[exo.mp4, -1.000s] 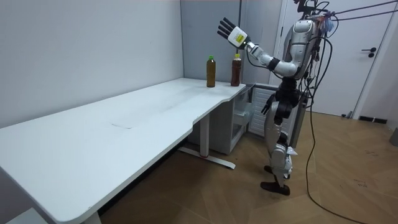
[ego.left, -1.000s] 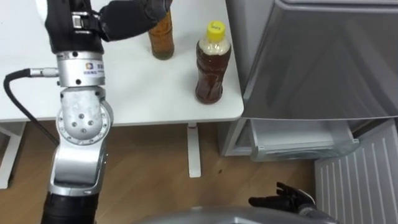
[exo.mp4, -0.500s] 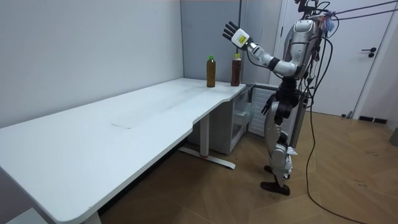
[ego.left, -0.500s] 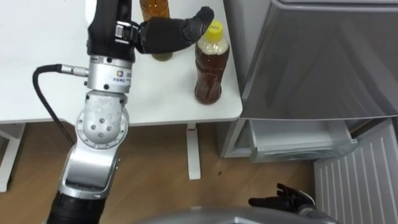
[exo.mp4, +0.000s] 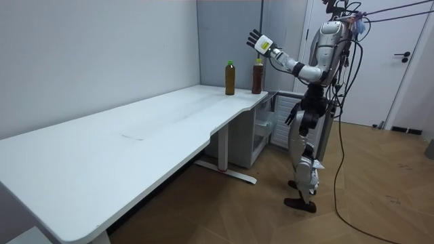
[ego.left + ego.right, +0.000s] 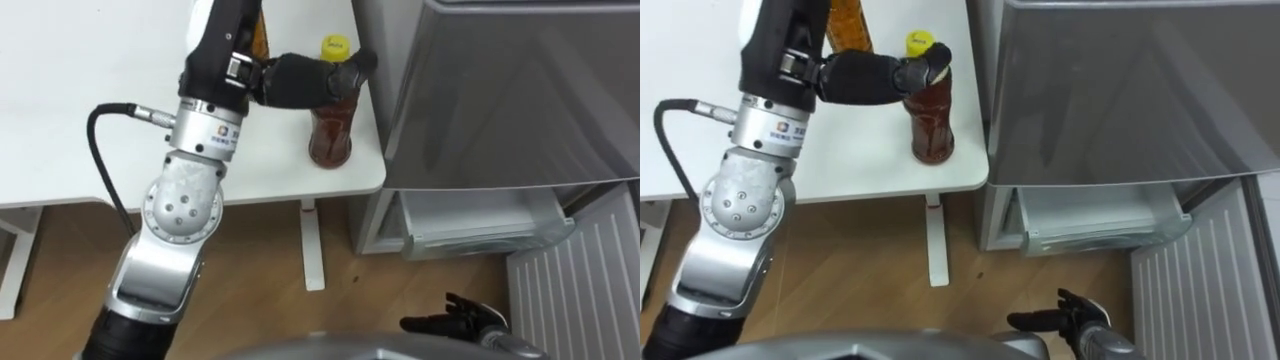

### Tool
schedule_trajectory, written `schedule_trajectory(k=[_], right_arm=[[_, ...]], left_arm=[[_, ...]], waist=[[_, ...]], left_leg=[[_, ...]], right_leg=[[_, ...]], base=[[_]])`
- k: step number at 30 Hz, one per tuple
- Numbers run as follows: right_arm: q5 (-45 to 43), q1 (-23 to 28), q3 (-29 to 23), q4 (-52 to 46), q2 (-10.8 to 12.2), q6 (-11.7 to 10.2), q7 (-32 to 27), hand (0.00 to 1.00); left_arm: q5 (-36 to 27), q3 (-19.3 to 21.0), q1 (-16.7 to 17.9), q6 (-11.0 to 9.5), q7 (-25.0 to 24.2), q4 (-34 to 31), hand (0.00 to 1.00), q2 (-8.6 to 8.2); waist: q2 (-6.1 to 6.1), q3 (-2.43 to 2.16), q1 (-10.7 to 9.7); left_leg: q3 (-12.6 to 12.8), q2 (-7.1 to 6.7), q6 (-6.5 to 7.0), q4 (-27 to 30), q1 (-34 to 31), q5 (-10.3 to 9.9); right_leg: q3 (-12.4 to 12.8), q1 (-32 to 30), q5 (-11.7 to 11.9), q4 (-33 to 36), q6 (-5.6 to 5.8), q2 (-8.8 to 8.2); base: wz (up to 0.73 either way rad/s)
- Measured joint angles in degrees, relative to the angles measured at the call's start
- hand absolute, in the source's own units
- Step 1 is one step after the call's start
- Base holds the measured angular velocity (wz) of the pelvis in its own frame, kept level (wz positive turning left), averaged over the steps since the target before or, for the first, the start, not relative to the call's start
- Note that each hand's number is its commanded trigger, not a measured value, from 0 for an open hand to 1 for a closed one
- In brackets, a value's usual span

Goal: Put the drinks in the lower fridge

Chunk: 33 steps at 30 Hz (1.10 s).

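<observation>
Moved: your left hand (image 6: 295, 80) is reaching the yellow-capped bottle (image 6: 330, 140).
Grip: lying straight, clasping nothing.
Risk: sideways push tipping it off the table (image 6: 100, 60).

In the room view, a white L-shaped desk (image 5: 122, 146) runs from 7 o'clock to centre, against a plain pale grey wall (image 5: 88, 54) at 10 o'clock. Wood-plank floor (image 5: 224, 217) covers 5 o'clock. A closed white door (image 5: 407, 81) stands at 2 o'clock.
</observation>
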Motion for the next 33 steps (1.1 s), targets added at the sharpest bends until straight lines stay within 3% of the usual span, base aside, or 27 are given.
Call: schedule_trajectory(k=[13, 33], right_arm=[[0.0, 0.0, 0.0, -0.4, -0.1, 0.6, 0.2, 0.0], [0.1, 0.1, 0.1, -0.8, -0.1, 1.1, 0.0, 0.0]], left_arm=[[0.0, -0.5, 0.0, 1.5, -4.3, 0.2, 0.0, -0.25], [0.0, -0.5, 0.5, 2.5, -4.8, 9.2, 0.0, -0.38]], waist=[[-0.11, 0.02, 0.1], [-0.24, -0.02, 0.5]], left_leg=[[0.5, 0.03, 0.0, 0.0, -0.4, 0.0], [0.8, 0.08, 0.0, -0.1, 0.0, 0.0]], right_leg=[[0.1, -0.9, 0.0, 0.0, 0.0, 0.01], [0.7, -0.9, 0.0, 0.0, 0.0, 0.1]], base=[[-0.01], [-0.01]])
